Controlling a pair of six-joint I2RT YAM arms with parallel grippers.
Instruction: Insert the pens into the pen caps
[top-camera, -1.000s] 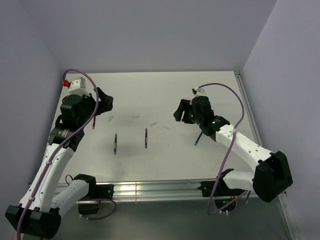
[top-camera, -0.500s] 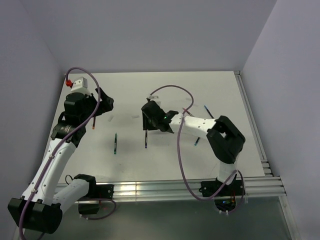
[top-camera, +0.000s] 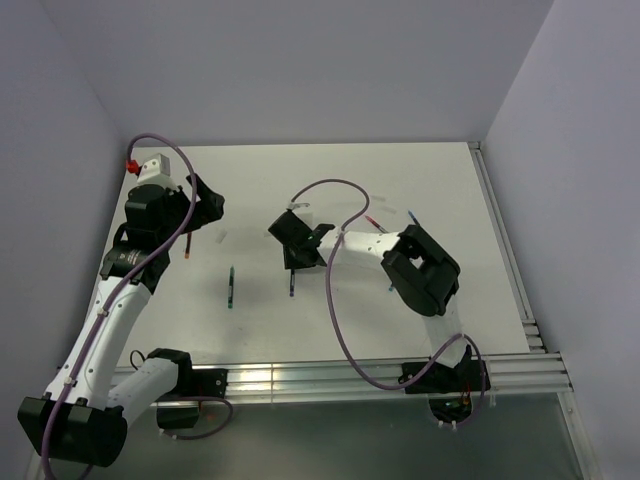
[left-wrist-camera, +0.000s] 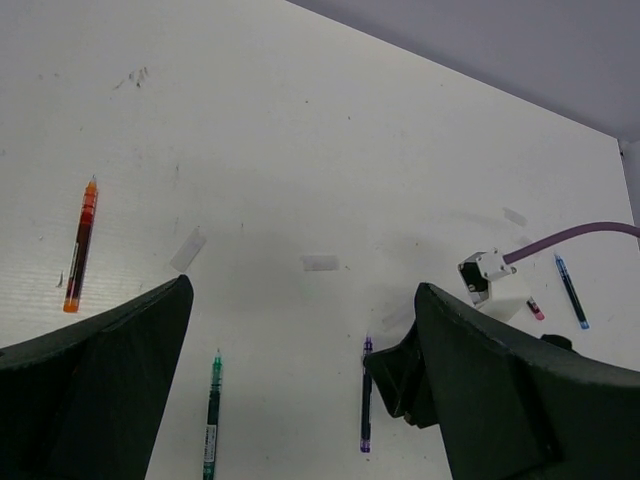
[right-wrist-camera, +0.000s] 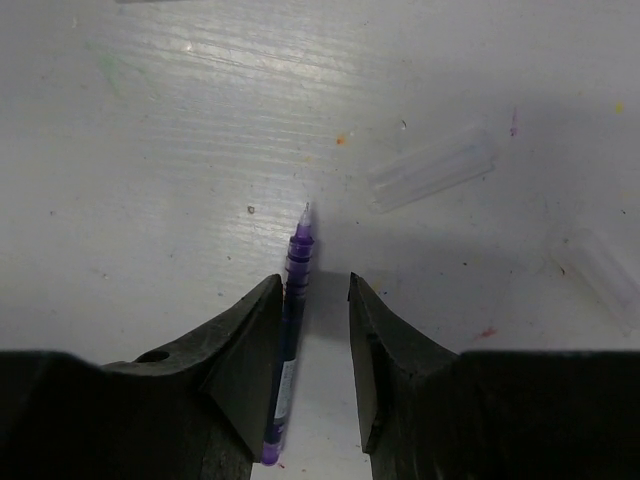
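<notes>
**Right arm lining up on the purple pen for a pick**

The white table is carrying everything loose. No tray, cup or other holder is showing, so the only receivers are the caps, and the ones in clear view are looking empty.

The left gripper is hanging over the far-left part of the table with its jaws spread wide, gripping nothing. The right gripper is sitting low at mid-table, straddling the purple pen. Its jaws are standing partly apart, with the barrel against one finger and a gap showing at the other, so the pen is not yet clamped.

The step in hand appears to be the grasp on this pen. Next, it is calling for a firm pinch, a lift, and lining the tip up with the nearest pen cap, lying just beyond and to one side.

A green pen and an orange pen are lying apart on the table, waiting their turn, as is another cap
</notes>
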